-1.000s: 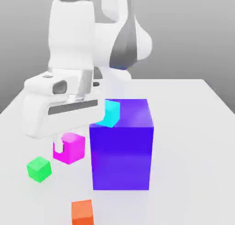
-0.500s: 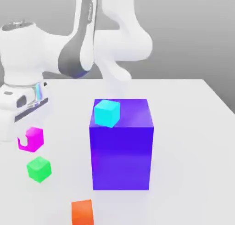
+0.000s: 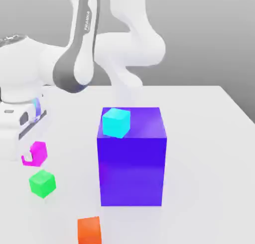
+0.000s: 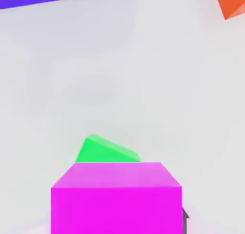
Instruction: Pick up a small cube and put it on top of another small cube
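The small magenta cube hangs in the air at the exterior view's left, with my gripper shut on it. Its white hand reaches in from the left edge. The small green cube rests on the table just below the magenta one, a little to the exterior view's right, with a gap between them. In the hand view the magenta cube is close up, and the green cube peeks out beyond its far edge.
A big blue-purple block stands in the middle of the table with a cyan cube on its top corner. An orange cube lies near the front edge. The white table stretches to the right.
My arm has swung to the exterior view's left, carrying the magenta cube away from the blue-purple block. The cube now hangs over the green cube.
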`<state>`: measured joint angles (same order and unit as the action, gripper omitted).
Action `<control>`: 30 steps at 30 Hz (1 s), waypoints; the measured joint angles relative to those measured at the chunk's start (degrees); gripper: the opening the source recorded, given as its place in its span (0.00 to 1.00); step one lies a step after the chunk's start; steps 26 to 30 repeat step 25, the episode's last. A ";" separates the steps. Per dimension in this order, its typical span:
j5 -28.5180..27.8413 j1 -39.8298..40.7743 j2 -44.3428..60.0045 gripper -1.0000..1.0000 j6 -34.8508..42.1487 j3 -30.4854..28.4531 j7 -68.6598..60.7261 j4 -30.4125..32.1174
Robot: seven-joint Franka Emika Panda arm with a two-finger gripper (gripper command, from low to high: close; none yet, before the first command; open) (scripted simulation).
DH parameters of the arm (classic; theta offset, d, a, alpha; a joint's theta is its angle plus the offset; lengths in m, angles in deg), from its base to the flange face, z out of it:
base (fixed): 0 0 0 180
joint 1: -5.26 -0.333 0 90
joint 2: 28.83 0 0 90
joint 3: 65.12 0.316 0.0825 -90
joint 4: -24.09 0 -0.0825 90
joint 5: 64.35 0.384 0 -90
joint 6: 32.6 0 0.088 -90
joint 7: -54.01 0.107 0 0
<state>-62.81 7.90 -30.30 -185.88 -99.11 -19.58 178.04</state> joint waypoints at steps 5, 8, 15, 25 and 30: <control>4.49 -0.35 3.28 0.00 -2.71 0.55 -3.21 -0.03; 7.81 -0.08 5.71 0.00 -4.72 1.39 -5.60 0.12; 16.62 2.77 11.96 1.00 -10.05 5.68 -11.86 0.88; 13.20 1.57 9.57 1.00 -8.11 3.90 -9.43 0.55; 13.20 1.57 9.57 1.00 -8.11 3.90 -9.43 0.55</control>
